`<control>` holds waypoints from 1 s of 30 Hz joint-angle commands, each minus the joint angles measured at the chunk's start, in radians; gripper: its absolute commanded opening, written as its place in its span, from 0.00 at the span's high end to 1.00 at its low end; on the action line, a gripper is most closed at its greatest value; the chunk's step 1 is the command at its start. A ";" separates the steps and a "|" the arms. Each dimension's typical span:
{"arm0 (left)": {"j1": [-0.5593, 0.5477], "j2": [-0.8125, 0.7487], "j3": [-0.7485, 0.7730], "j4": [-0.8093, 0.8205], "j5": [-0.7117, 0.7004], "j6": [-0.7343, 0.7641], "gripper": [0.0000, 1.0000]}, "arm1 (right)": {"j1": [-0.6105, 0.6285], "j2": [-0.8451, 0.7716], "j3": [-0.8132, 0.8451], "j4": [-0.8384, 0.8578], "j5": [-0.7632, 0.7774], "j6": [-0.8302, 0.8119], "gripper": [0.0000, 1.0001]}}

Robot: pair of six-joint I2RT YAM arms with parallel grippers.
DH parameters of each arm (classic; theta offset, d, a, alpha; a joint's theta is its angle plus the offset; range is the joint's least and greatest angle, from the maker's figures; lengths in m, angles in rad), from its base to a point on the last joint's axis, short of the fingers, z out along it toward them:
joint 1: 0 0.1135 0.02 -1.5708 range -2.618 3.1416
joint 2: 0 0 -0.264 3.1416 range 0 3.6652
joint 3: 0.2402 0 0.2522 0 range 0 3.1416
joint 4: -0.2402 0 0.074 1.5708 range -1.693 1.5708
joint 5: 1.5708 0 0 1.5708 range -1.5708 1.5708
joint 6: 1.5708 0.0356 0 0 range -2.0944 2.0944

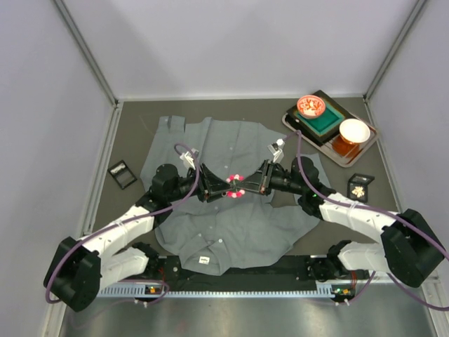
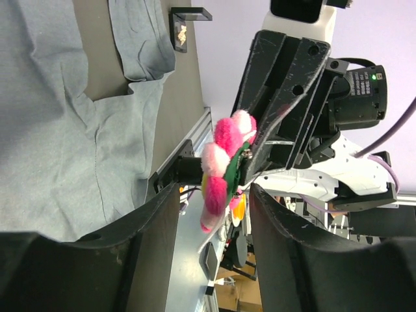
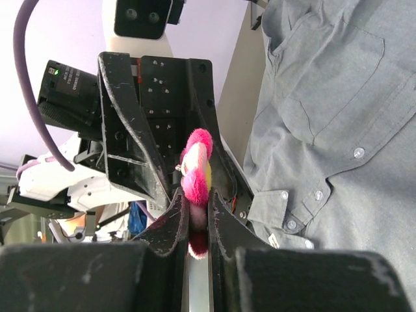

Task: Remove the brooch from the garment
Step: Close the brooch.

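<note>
The brooch (image 1: 235, 184), a fluffy pink-and-white flower with a green back, hangs in the air above the grey garment (image 1: 231, 228). My right gripper (image 1: 247, 184) is shut on it; the right wrist view shows the brooch (image 3: 195, 175) pinched between the two pads of the right gripper (image 3: 198, 203). My left gripper (image 1: 223, 187) faces it from the left and stands open. In the left wrist view the brooch (image 2: 224, 162) sits just ahead of the left gripper (image 2: 214, 195), with a gap on each side. The garment (image 2: 52, 130) lies spread flat below.
A tray (image 1: 295, 123) at the back right holds a pink bowl (image 1: 311, 106) and a white bowl (image 1: 354, 130). One small black box (image 1: 123, 174) lies left of the shirt and another (image 1: 360, 185) lies to its right. Walls enclose the table.
</note>
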 commanded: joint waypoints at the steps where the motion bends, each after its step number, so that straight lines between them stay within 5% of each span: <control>1: -0.003 -0.007 0.036 -0.010 -0.013 0.032 0.48 | -0.001 -0.047 0.028 -0.010 0.027 -0.040 1.00; 15: -0.049 0.050 0.082 0.045 -0.014 0.040 0.34 | 0.012 -0.044 0.057 -0.087 0.042 -0.085 1.00; 30: -0.049 0.036 0.053 0.070 -0.029 0.034 0.71 | 0.012 -0.044 0.023 0.024 -0.015 -0.053 1.00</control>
